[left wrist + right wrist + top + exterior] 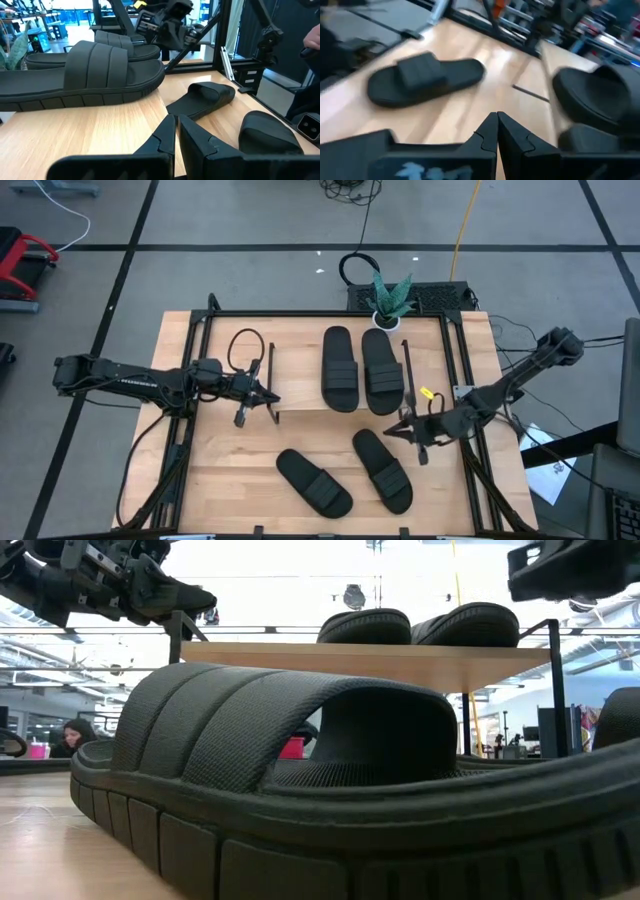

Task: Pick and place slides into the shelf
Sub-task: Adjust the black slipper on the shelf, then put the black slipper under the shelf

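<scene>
Two slides [360,368] already lie side by side on top of the shelf [300,370], near the plant [388,298]. Two more lie on the table [220,470], in front of the shelf: a left slide [314,482] and a right slide [382,470]. Both lie slanted, with their long sides pointing from the shelf out toward the right front corner of the table.

The right hand [408,430] hangs at the shelf's right end, just beside the right slide's near tip. Its fingers are pressed together and hold nothing. The left hand [262,393] is at the shelf's left end, also pressed together and empty.

The right hand looks nearer to a slide than the left hand is. I think it should go first. It would need to spread its fingers, move a little forward from the shelf, and turn to pinch across the slanted slide.
</scene>
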Robot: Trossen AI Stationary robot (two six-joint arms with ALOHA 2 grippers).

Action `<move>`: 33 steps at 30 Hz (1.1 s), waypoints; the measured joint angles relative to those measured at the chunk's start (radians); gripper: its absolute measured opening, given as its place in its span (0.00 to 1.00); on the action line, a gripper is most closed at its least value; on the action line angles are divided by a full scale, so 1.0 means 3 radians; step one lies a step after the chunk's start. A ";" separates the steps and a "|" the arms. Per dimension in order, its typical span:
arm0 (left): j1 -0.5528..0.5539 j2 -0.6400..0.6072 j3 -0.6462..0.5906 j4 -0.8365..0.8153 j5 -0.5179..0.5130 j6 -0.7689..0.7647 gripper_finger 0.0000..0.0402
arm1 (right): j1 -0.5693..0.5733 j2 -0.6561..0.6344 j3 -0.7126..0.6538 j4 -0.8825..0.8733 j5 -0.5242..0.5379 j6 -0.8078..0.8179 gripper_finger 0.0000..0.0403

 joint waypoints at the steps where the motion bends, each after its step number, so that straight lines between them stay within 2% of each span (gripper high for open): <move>1: 0.0000 0.0000 0.0000 0.0000 0.0000 -0.0006 0.05 | -0.0018 0.0035 0.0000 0.0003 0.0078 0.0012 0.00; 4: 0.0000 0.0000 0.0000 -0.0003 0.0011 -0.0069 0.05 | -0.0081 0.0105 0.0000 0.0011 0.0329 0.0074 0.00; 7: 0.0000 0.0000 0.0000 -0.0003 0.0117 -0.0069 0.05 | -0.0150 0.0137 0.0000 0.0045 0.0387 0.0127 0.00; 13: -0.0009 0.0000 0.0000 -0.0007 0.0363 -0.0059 0.05 | -0.0155 0.0138 -0.0001 0.0324 -0.0099 0.0003 0.00; 17: -0.0113 0.0000 0.0000 -0.0051 0.0373 0.0033 0.05 | -0.0152 0.0132 -0.0001 0.0434 -0.0305 -0.0096 0.00; 22: -0.0456 0.0000 0.0000 -0.0259 0.0578 0.0386 0.05 | -0.0015 0.0083 -0.0001 0.0513 -0.0501 -0.0303 0.00; 25: -0.0727 0.0001 0.0000 -0.0229 0.0578 0.0582 0.03 | 0.0080 0.0027 -0.0001 0.0517 -0.0561 -0.0300 0.00; 30: -0.1112 0.0001 0.0001 -0.0152 0.0291 0.0532 0.00 | 0.0194 -0.0026 -0.0001 0.0507 -0.0599 -0.0218 0.00; 33: -0.1401 0.0021 0.0001 -0.0073 0.0050 0.0445 0.00 | 0.0216 0.0001 -0.0001 0.0511 -0.0909 -0.0082 0.00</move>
